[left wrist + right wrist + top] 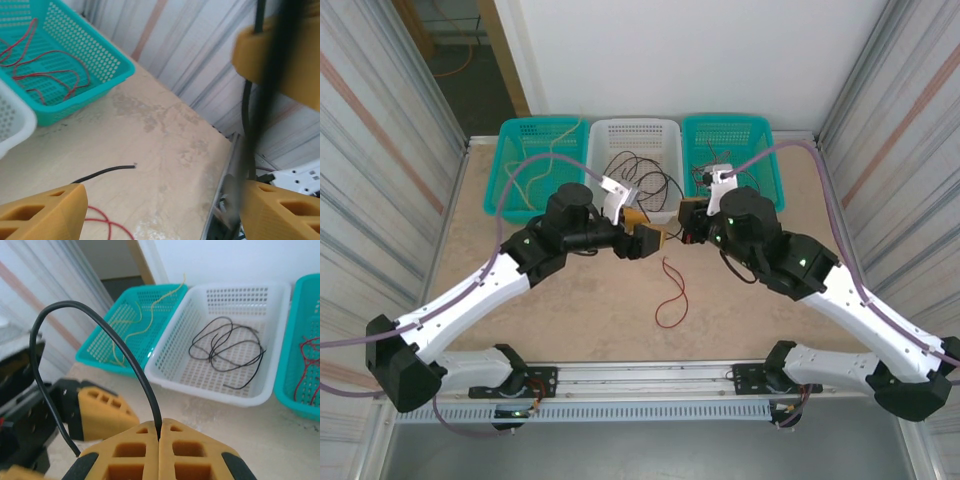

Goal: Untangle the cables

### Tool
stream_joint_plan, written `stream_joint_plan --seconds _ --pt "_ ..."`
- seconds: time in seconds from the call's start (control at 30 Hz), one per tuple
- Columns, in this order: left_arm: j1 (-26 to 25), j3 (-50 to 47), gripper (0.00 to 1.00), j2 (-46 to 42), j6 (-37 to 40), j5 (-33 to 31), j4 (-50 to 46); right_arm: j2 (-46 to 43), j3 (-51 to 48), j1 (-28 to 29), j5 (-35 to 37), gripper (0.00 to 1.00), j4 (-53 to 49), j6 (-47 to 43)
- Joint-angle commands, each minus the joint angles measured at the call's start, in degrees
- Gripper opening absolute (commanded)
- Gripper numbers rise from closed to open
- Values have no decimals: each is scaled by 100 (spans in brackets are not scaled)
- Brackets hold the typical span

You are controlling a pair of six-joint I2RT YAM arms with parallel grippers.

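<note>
Your mottled beige surface carries three perforated plastic baskets: left teal basket with a pale yellow cable, white basket with looped black cables, right teal basket with red cables. Your left pincer gapes open; your right pincer clamps a thin arching black cable. A red cable loop lies loose between the arms.

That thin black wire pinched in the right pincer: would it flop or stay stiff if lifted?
Probably springy rather than limp: above the shut right pincer the black cable holds a smooth arch. Likely very light, being so thin. Longer lengths likely sag, like the loose coils in the white basket.
</note>
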Motion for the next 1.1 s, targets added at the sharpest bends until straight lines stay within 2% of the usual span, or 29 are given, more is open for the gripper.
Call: stream_joint_plan --seconds 0.0,0.23,0.43,0.6,0.7,0.83,1.07 --pt "-84 12 78 -26 -176 305 416 -46 310 -285 49 0 18 -148" --pt "-192 -271 80 -99 -317 308 727 186 707 -1166 -1170 0 285 161" --pt "-201 -219 80 -98 -216 268 631 271 824 -1345 -1698 0 618 387" --pt "-201 -153 79 -107 -106 257 512 348 879 -1391 -1842 0 723 504" --pt "-206 -119 65 -107 -106 273 504 338 880 -1419 -1842 0 755 556" --pt "-200 -65 40 -72 -105 297 448 301 771 -1553 -1942 0 912 700" --pt "-209 -38 11 5 -124 301 433 260 628 -1714 -2155 0 1026 855"
